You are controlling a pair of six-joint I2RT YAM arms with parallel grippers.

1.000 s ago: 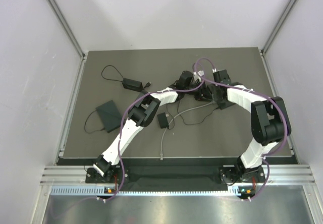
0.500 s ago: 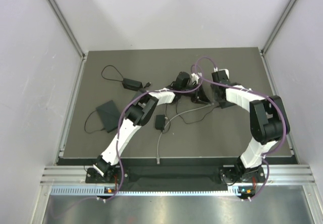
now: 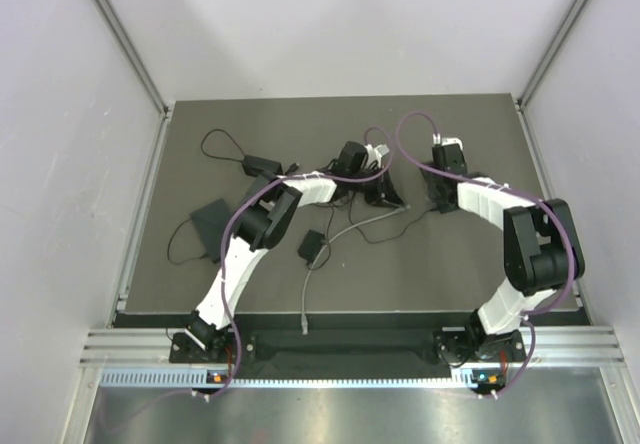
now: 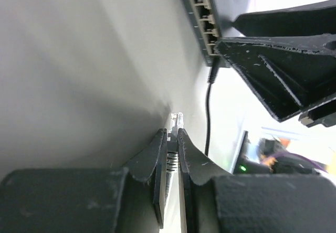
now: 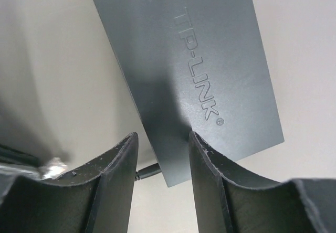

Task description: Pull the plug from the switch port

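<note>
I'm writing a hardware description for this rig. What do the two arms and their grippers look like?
The left arm and right arm have white links with bulky black joints, and a purple cable loops along each. The gripper fingers are black, tapered wedges flecked with pale scuffs.

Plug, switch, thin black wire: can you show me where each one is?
plug (image 4: 177, 119), left wrist view, its clear tip.
switch (image 5: 199, 60), right wrist view, flat top beside the letters.
thin black wire (image 4: 206, 112), left wrist view, middle of its length.
</note>
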